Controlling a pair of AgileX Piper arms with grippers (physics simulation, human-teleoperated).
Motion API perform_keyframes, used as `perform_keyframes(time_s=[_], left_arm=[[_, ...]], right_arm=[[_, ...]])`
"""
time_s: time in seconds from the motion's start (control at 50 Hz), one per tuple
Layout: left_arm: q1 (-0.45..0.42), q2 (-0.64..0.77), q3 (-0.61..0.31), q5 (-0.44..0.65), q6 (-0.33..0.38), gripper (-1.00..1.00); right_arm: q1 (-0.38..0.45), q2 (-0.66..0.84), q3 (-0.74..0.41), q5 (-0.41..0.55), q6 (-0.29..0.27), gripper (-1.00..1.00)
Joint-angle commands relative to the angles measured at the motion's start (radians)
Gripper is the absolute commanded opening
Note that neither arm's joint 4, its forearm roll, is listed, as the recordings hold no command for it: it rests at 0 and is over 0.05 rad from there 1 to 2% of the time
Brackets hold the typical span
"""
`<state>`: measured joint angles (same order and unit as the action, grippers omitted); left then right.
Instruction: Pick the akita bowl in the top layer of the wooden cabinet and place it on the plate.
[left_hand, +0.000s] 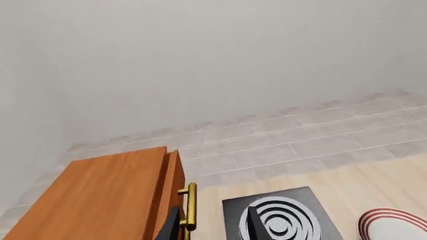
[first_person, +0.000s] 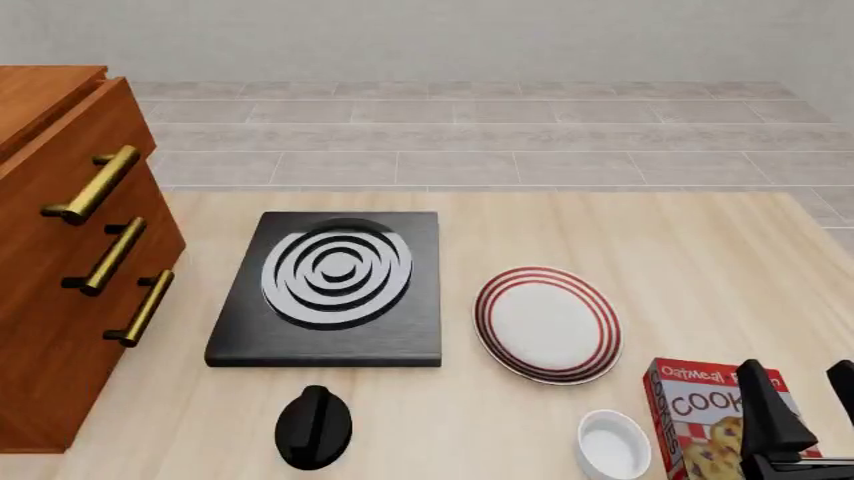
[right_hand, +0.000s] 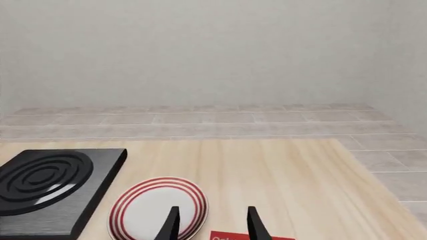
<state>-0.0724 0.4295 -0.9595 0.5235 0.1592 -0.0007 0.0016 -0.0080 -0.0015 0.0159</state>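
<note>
Pale grey wall and tiled floor sit behind a light wooden counter (first_person: 641, 250), and from my station nothing of the job looks begun.

My left end effector (left_hand: 213, 225) shows only in its wrist view, its dark fingers spread apart and holding nothing, one finger close to the brass bar handle (left_hand: 191, 206) at the corner of the reddish-brown wooden cabinet (left_hand: 107, 195). My right end effector (right_hand: 212, 225) is also parted and empty, hovering over a red-and-white cookie box (first_person: 714, 415) at the counter's near right edge, with a plain small white bowl (first_person: 614, 445) just beside that box.

Ahead of the right end effector lies the round white plate with red rings (first_person: 547, 323), bare. Left of it sits a black square stove with white rings (first_person: 334, 285), and a black rounded knob-like object (first_person: 314, 425) rests near the front edge.

All three drawers look shut in the front view, so the top layer (first_person: 67, 150) hides the akita bowl; I cannot see it anywhere. I judge that opening the drawer, lifting the bowl and setting it down all remain.

Room is tight between cabinet front and stove; the counter beyond the plate is open.
</note>
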Motion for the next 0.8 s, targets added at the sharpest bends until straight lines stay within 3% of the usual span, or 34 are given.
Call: perform_keyframes(time_s=[0.02,0.16,0.18,0.2,0.24,0.36,0.46,0.8], left_arm=[[0.015,0.086,-0.072,0.057,0.038,1.00],[-0.009,0.135,-0.100,0.090,0.025,1.00],[-0.004,0.134,-0.101,0.090,0.032,1.00],[0.011,0.146,-0.087,0.093,0.089,1.00],[-0.015,0.147,-0.100,0.100,0.054,1.00],[-0.022,0.173,-0.124,0.132,0.058,1.00],[-0.005,0.186,-0.146,0.150,0.103,1.00],[-0.025,0.261,-0.228,0.276,0.055,1.00]], right_arm=[[0.002,0.000,0.000,0.000,0.005,1.00],[0.002,0.000,0.000,0.000,0.007,1.00],[0.002,0.000,0.000,0.000,0.008,1.00],[0.002,0.000,0.000,0.000,0.009,1.00],[0.003,-0.001,-0.001,-0.001,0.010,1.00],[0.002,-0.001,-0.001,-0.003,0.015,1.00],[0.000,-0.001,-0.003,-0.005,0.020,1.00],[-0.001,-0.001,-0.004,-0.009,0.031,1.00]])
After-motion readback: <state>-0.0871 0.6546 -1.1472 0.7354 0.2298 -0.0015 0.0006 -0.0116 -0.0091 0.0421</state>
